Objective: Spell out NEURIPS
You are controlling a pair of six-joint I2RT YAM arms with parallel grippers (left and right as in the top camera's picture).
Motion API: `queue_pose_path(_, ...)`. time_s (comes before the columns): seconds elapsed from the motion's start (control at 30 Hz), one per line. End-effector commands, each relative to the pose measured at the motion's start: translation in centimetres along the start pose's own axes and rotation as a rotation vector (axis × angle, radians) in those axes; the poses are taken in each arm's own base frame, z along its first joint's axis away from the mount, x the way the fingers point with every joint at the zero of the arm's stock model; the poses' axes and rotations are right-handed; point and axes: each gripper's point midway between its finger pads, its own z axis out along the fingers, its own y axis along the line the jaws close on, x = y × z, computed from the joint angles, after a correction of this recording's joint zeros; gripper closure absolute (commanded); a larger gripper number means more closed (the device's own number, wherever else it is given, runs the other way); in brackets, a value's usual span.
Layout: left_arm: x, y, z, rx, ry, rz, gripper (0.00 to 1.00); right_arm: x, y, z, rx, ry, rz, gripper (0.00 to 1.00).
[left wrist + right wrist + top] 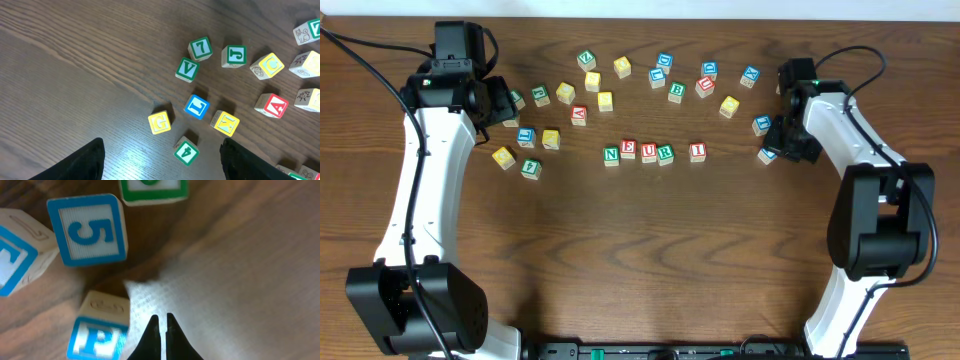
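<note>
The right pincer (pixel 161 330) is closed tight, its two dark tips pressed together with nothing between them, low over the right side of the table (pixel 720 250). Near the tips, not touching them, lies a pale wooden cube with a blurred blue letter (pixel 97 335). Beyond it sits a blue 5 cube (pixel 89 230). A third blue-faced cube (pixel 15 255) shows at the left edge and a green-bordered cube (pixel 152 190) is cut off at the top, making four cubes in this close view.

The left pincer (pixel 161 150) gapes wide and holds nothing, above the left cluster. Nearest it are a green 4 cube (pixel 186 151), a yellow G cube (pixel 159 122) and a blue L cube (pixel 197 106).

In the middle of the table five small pale wooden cubes stand in a row facing the robot. From left to right they are the green N cube (pixel 611 155), red E cube (pixel 629 149), red U cube (pixel 648 152) and green R cube (pixel 665 154), packed close together. After a gap comes the red I cube (pixel 697 152). About twenty more lettered cubes lie scattered behind and beside the row.
</note>
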Motion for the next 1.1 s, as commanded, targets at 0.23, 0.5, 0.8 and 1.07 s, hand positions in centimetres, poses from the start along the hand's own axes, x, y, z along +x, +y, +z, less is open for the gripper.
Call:
queue_pose_path(0.23, 0.5, 0.3, 0.6, -0.014, 0.018, -0.004, 0.27, -0.3, 2.1, 1.9, -0.072, 0.0, -0.144, 0.98)
queue_pose_path(0.5, 0.5, 0.3, 0.6, -0.014, 0.018, -0.004, 0.27, 1.0, 4.6, 1.6, -0.169, 0.036, -0.189, 0.97)
queue_pose_path(0.8, 0.5, 0.3, 0.6, -0.014, 0.018, -0.004, 0.27, 1.8, 7.3, 1.0, -0.206, 0.008, -0.245, 0.96)
queue_pose_path(1.07, 0.5, 0.3, 0.6, -0.014, 0.018, -0.004, 0.27, 2.5, 9.7, 0.4, -0.239, -0.026, -0.331, 0.94)
